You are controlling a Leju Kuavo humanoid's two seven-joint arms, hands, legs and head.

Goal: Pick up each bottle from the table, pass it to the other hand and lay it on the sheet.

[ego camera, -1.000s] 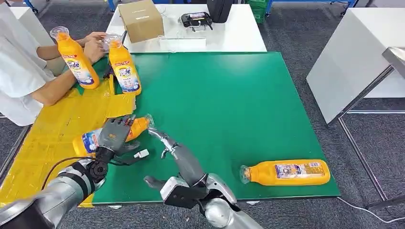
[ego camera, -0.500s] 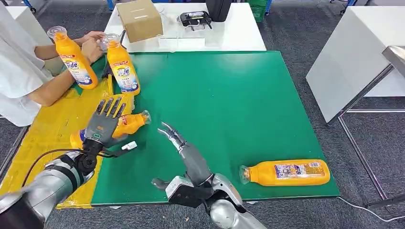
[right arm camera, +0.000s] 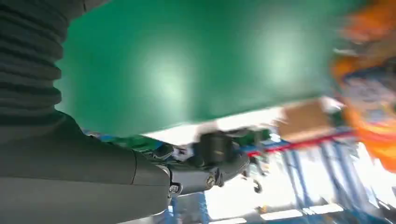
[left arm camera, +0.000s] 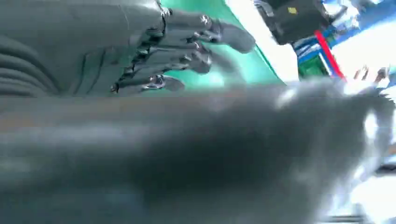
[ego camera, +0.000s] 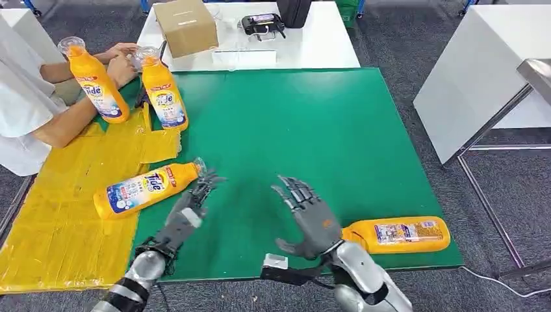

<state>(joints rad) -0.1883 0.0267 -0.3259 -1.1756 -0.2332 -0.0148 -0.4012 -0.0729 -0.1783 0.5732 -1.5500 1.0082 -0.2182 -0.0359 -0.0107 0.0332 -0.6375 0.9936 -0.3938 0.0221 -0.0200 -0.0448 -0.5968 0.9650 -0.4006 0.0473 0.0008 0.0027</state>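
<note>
There are four orange bottles: two standing [ego camera: 95, 81] [ego camera: 162, 91], two lying [ego camera: 146, 188] [ego camera: 397, 234]. There is one yellow sheet [ego camera: 58, 214], one green mat [ego camera: 292, 130], one cardboard box [ego camera: 185, 26], and two robot hands [ego camera: 185, 214] [ego camera: 310, 218].

Colours of the table surface, the bottles and the two hands.
The left hand [ego camera: 184, 218] and right hand [ego camera: 309, 218] are dark grey on silver arms, above a green mat [ego camera: 292, 123]. Just beyond the left hand's fingertips lies an orange bottle [ego camera: 146, 188] with a white-and-blue label and red accent, on a yellow sheet [ego camera: 65, 214]. Just beside the right hand lies a second orange bottle [ego camera: 396, 234] with a pale blue-and-white label. Far beyond the left hand stand two orange bottles [ego camera: 97, 84] [ego camera: 162, 91] with clear caps, near a brown cardboard box [ego camera: 185, 26] on a white table [ego camera: 325, 45].
</note>
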